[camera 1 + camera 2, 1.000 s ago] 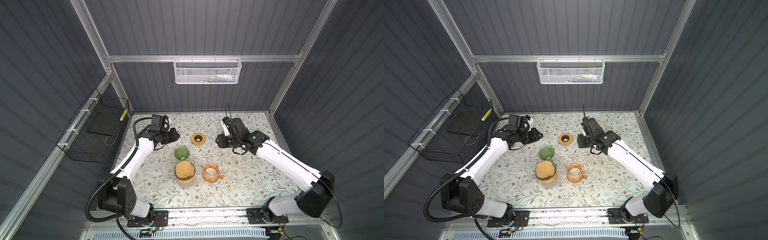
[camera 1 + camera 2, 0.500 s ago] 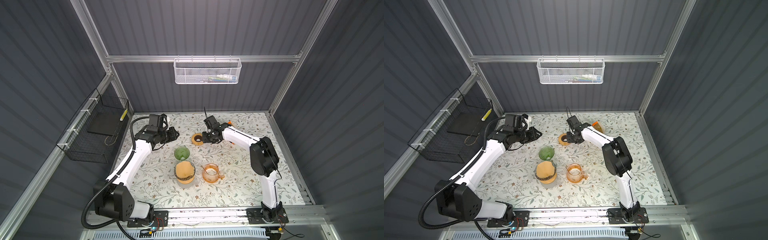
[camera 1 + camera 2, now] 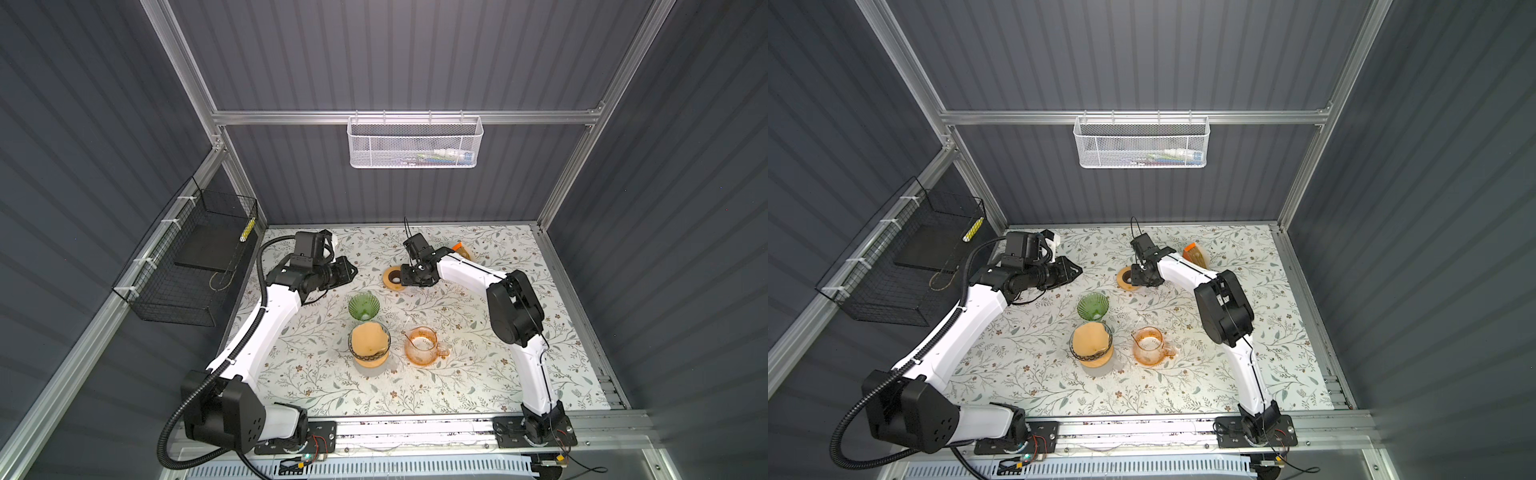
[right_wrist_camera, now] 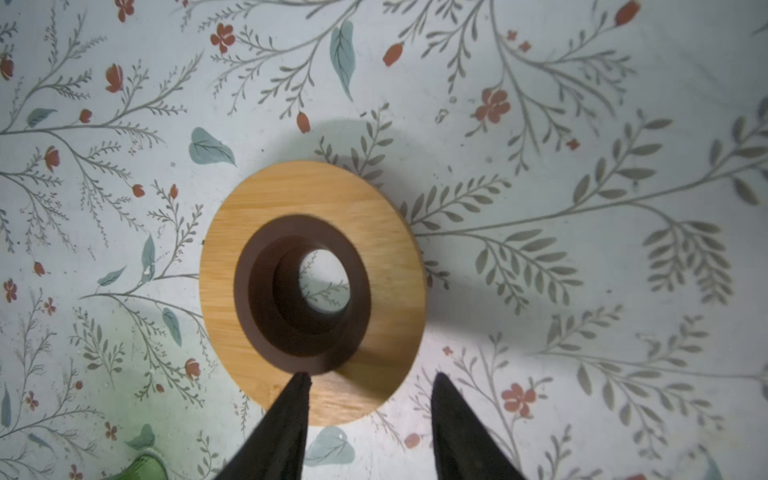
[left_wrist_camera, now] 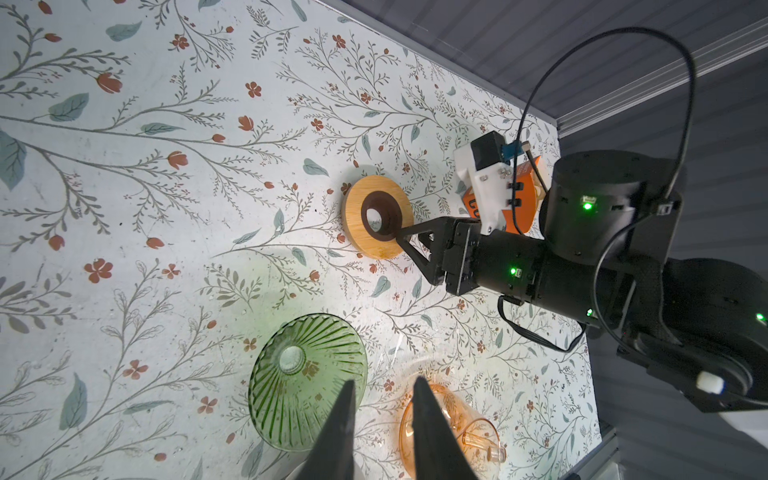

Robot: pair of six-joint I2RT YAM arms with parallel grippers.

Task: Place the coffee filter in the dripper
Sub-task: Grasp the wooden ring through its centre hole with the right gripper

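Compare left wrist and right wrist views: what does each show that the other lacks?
Left wrist only: the orange glass pitcher, the left hand, most of the green glass dripper, the right arm. Right wrist only: the right hand open, one fingertip over the brown collar of the wooden ring, the other beyond its rim. Shared: the ring on the floral cloth; the right wrist catches only a sliver of the dripper.

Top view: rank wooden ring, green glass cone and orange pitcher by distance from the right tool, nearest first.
1. wooden ring: back of table, at the tips of the right tool.
2. green glass cone: mid-table, further left.
3. orange pitcher: toward the front.
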